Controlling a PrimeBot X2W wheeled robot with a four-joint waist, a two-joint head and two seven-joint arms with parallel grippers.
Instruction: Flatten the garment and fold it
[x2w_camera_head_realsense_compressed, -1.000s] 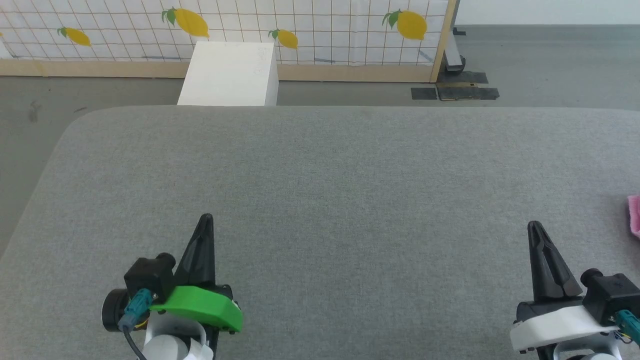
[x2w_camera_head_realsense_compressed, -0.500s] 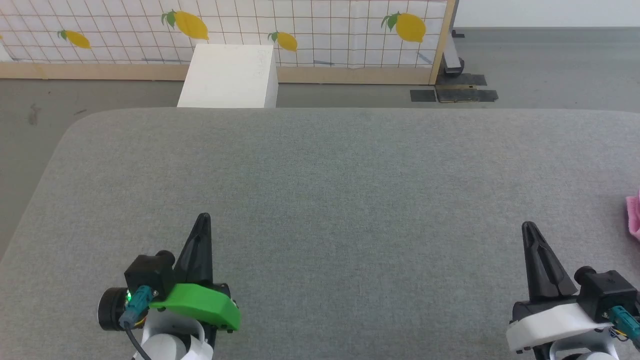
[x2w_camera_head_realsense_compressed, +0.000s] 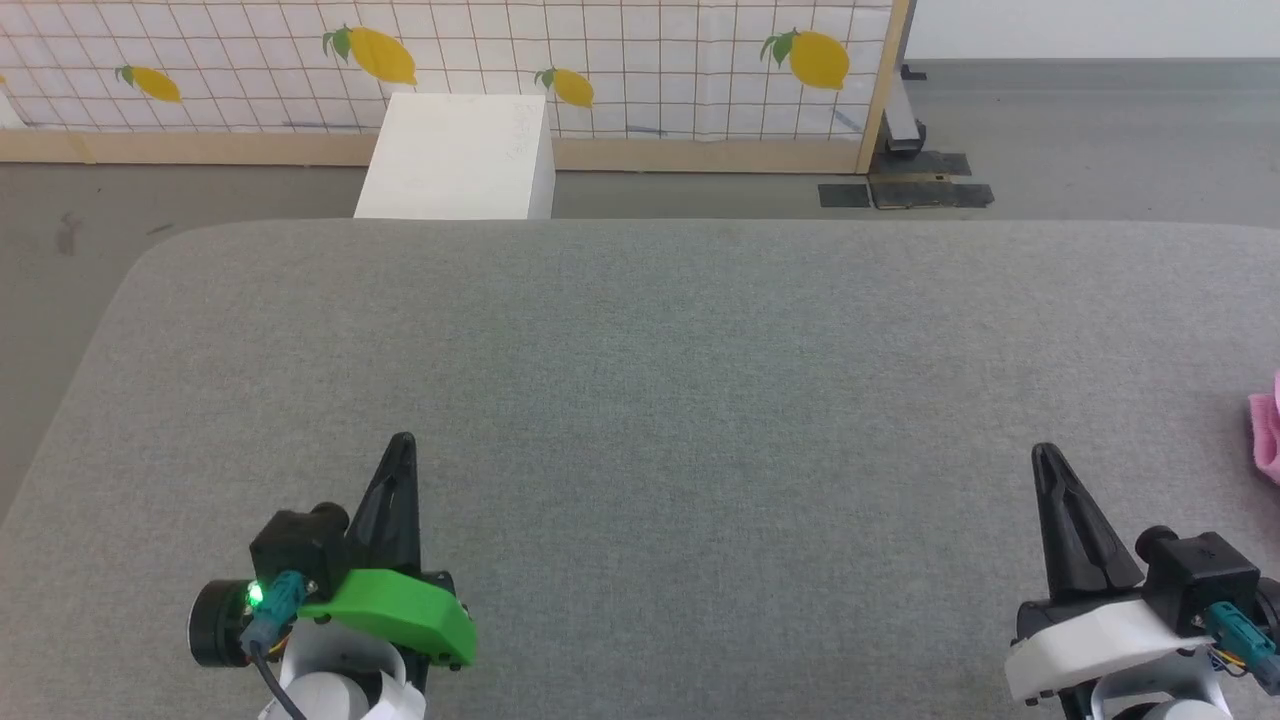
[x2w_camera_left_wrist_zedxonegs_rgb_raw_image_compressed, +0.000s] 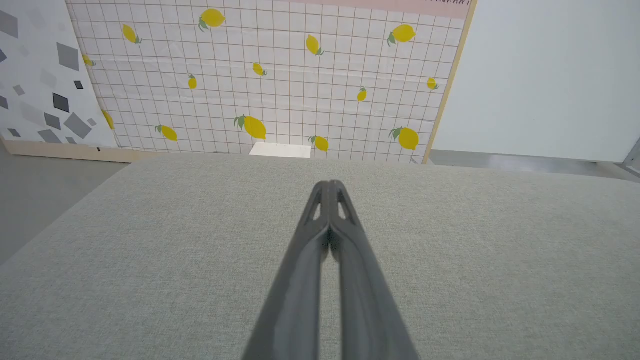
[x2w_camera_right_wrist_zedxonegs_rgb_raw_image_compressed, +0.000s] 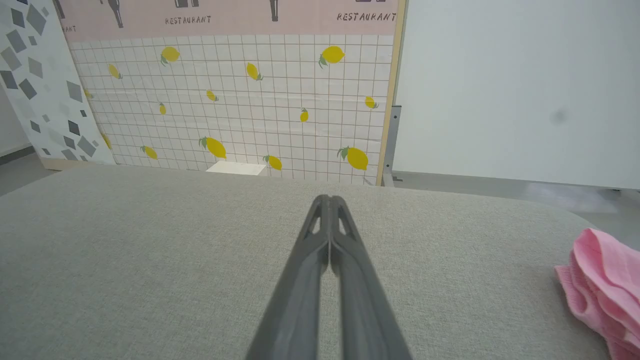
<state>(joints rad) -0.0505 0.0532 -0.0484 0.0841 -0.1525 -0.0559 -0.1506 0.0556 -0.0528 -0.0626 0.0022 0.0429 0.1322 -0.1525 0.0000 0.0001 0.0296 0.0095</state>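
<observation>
Nothing flattened or folded yet: left gripper (x2w_camera_head_realsense_compressed: 402, 446) and right gripper (x2w_camera_head_realsense_compressed: 1044, 456) both empty, fingers pressed together, low over the near grey surface (x2w_camera_head_realsense_compressed: 640, 350), with the pink garment (x2w_camera_right_wrist_zedxonegs_rgb_raw_image_compressed: 605, 285) well apart at the right edge, seemingly bunched, yet to be reached, spread and folded.

Both arms sit low on the near side of the grey pad (x2w_camera_head_realsense_compressed: 700, 330), wrists level, fingers aimed at its far edge. Left gripper (x2w_camera_head_realsense_compressed: 403, 441) is toward the pad's left side, with a green wrist shell and a lit green LED, fingers pressed tip to tip. Right gripper (x2w_camera_head_realsense_compressed: 1044, 452) is toward the pad's right side, with a white shell, fingers likewise pressed together. The tips don't touch the pad.
</observation>
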